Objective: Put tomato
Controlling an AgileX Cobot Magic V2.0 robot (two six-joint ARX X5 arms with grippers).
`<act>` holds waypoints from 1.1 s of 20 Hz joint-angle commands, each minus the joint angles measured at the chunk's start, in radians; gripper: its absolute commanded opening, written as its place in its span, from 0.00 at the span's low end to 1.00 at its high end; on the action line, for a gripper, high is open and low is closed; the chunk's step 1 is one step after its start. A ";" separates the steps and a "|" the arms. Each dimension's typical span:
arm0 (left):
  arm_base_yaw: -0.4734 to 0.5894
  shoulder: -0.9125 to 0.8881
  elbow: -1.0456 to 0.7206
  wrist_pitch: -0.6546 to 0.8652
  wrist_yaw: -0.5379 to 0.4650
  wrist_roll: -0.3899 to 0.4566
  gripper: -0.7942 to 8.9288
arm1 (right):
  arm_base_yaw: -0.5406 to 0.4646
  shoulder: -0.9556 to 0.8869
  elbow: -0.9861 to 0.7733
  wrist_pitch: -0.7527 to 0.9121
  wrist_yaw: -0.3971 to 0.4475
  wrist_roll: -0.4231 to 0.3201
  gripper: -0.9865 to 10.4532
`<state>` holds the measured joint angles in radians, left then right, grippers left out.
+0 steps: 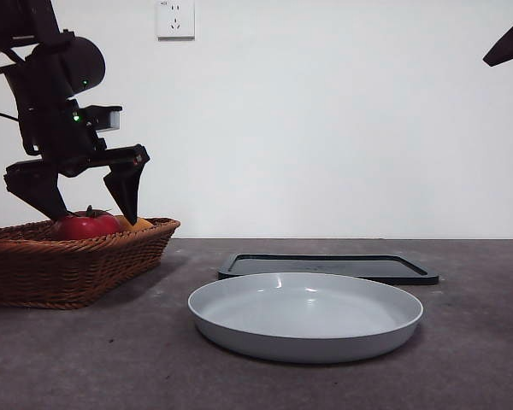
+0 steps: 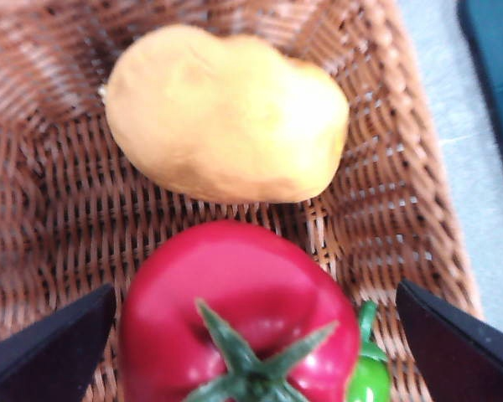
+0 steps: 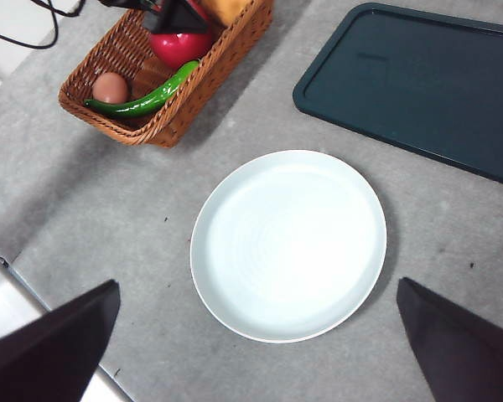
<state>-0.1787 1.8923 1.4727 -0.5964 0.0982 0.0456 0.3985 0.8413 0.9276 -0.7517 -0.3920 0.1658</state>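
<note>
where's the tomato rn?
The tomato lies in the wicker basket at the left of the front view, next to the orange-yellow fruit and a green pepper, with the open left gripper straddling it.

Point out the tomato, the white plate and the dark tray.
tomato (image 2: 235,301): left wrist view, on its red shoulder.
white plate (image 3: 288,244): right wrist view, on its bare middle.
dark tray (image 3: 411,84): right wrist view, on its flat surface.

Bright, even indoor light. In the front view the white wall (image 1: 342,128) glows and the plate (image 1: 306,317) casts a soft shadow. In the left wrist view the tomato (image 2: 239,314) and basket (image 2: 42,234) look blurred. The right wrist view is sharp, the plate slightly overexposed.
</note>
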 commanded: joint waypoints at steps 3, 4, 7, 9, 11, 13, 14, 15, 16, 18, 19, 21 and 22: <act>0.016 0.037 0.026 0.018 -0.006 0.016 0.79 | 0.005 0.007 0.016 0.000 -0.004 0.013 0.57; 0.018 0.040 0.026 0.010 -0.005 0.016 0.79 | 0.005 0.007 0.016 0.000 -0.004 0.013 0.57; 0.021 0.059 0.026 0.000 -0.005 0.014 0.79 | 0.005 0.007 0.016 0.000 -0.004 0.013 0.57; 0.021 0.066 0.026 0.004 -0.005 0.014 0.79 | 0.005 0.007 0.016 0.000 -0.004 0.013 0.57; 0.021 0.069 0.026 0.005 -0.005 0.014 0.77 | 0.005 0.007 0.016 0.000 -0.003 0.013 0.57; 0.023 0.071 0.026 0.003 -0.005 0.014 0.66 | 0.005 0.007 0.016 0.000 -0.003 0.013 0.57; 0.023 0.071 0.026 0.003 -0.005 0.014 0.57 | 0.005 0.007 0.016 0.000 -0.003 0.013 0.57; 0.023 0.071 0.026 0.002 -0.005 0.014 0.48 | 0.005 0.007 0.016 0.000 -0.003 0.013 0.57; 0.023 0.071 0.026 -0.002 -0.005 0.014 0.42 | 0.005 0.007 0.016 0.001 -0.003 0.013 0.57; 0.023 0.071 0.039 -0.036 -0.005 0.014 0.42 | 0.005 0.007 0.016 0.004 -0.001 0.013 0.57; 0.023 0.070 0.056 -0.066 -0.005 0.014 0.42 | 0.005 0.007 0.016 0.006 0.000 0.013 0.57; 0.022 0.069 0.114 -0.164 -0.004 0.009 0.42 | 0.005 0.007 0.016 0.013 0.000 0.013 0.57; 0.021 0.069 0.150 -0.223 -0.002 -0.006 0.42 | 0.005 0.007 0.016 0.013 0.000 0.013 0.57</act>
<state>-0.1574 1.9388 1.5948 -0.8143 0.0990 0.0429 0.3985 0.8413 0.9276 -0.7506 -0.3916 0.1661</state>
